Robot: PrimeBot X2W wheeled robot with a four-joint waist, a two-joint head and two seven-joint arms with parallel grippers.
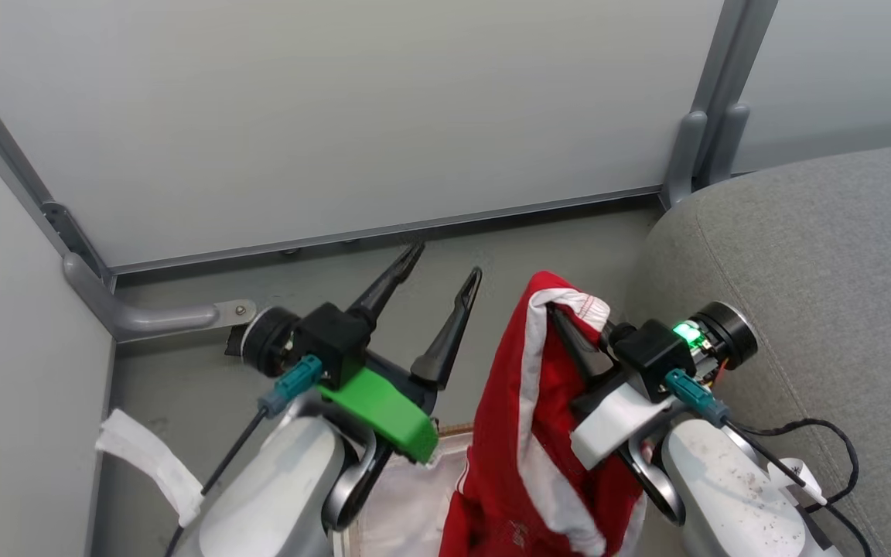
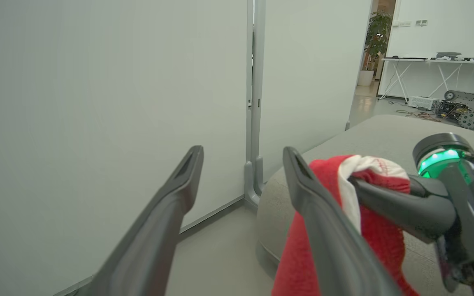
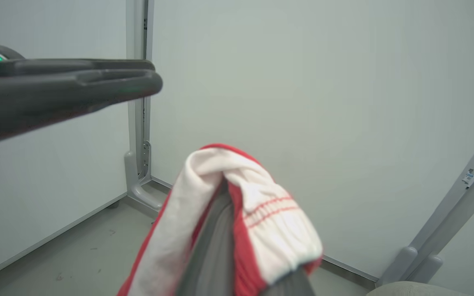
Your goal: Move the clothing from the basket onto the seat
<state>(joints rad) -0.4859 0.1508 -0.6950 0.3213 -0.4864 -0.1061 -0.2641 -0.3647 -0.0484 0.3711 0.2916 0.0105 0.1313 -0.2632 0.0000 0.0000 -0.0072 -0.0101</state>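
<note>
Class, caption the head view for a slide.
Right gripper holds red clothing beside the grey seat; left gripper stands open nearby.

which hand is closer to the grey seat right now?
Right. The right hand, shut on the red clothing, is just beside the rounded edge of the seat; the open left hand is farther off over the floor, clothing between them.

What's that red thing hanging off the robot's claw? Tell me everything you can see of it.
The clothing is a red garment of soft fabric with a white side stripe and a white gathered hem stitched in red. It hangs limp, draped over the shut right gripper, which pinches its top fold. Its lower part trails down by the basket, beside the seat, not on it.
</note>
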